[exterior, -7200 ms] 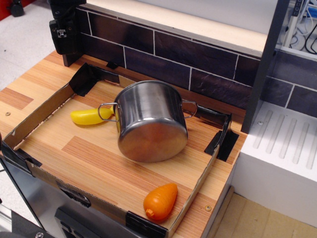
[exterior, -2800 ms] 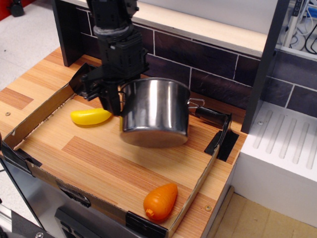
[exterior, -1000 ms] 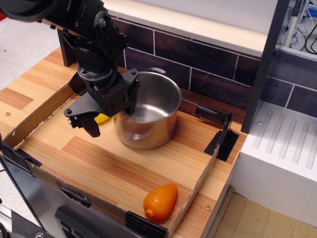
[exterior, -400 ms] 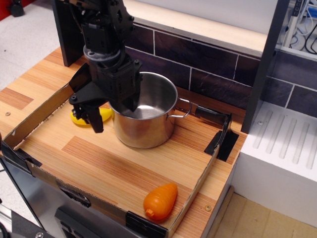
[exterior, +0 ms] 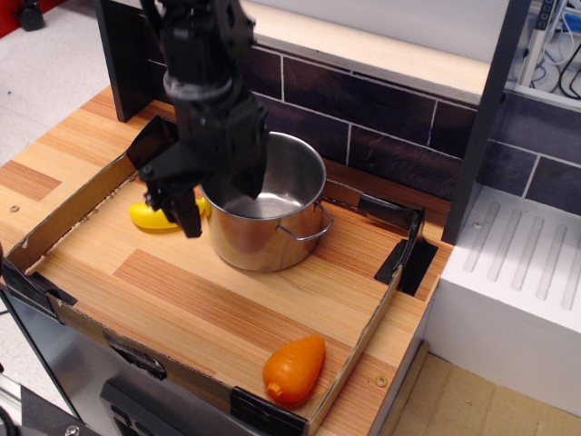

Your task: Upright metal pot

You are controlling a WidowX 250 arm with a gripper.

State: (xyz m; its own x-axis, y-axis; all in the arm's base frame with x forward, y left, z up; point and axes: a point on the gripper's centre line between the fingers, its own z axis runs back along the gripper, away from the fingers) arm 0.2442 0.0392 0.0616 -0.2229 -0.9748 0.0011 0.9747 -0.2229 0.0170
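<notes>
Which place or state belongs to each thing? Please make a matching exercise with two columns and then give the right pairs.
Things:
1. metal pot
2. orange toy vegetable
3. yellow toy vegetable
4. gripper

Places or states:
A. lies in the near corner of the cardboard tray
B. one finger inside the pot, one outside
C. stands upright, opening upward
D. partly hidden behind the gripper

Pairs: 1-C, 2-A, 3-D, 4-B
</notes>
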